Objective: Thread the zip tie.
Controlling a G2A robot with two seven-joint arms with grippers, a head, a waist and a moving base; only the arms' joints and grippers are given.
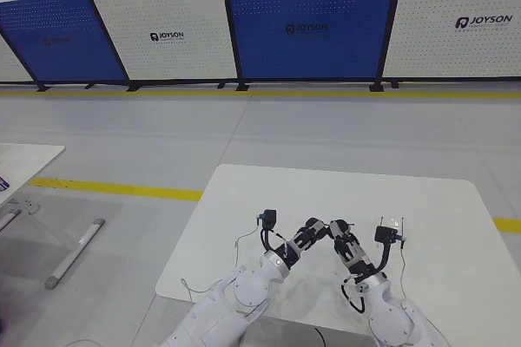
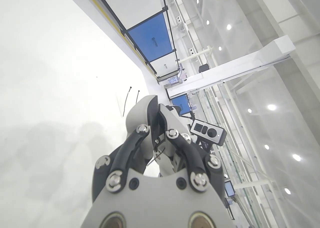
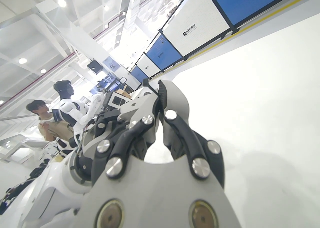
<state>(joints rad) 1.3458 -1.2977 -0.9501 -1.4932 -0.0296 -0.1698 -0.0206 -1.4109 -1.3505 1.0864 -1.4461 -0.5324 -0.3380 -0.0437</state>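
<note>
Your right gripper point(image 3: 159, 94) clamps the thin black plastic zip tie point(image 3: 149, 86), left gripper point(image 2: 157, 111) closed at nine o'clock; likely springy, so pinch near its tip.

**Both arms raised, grippers tip to tip**

The left arm point(image 1: 252, 282) and right arm point(image 1: 378, 291) bend upward and angle inward. The left gripper point(image 1: 313, 231) and right gripper point(image 1: 338, 232) nearly meet. The right gripper's fingers point(image 3: 175, 96) pinch a black zip tie point(image 3: 151, 88). The left gripper's fingers point(image 2: 142, 109) are pressed together.
</note>
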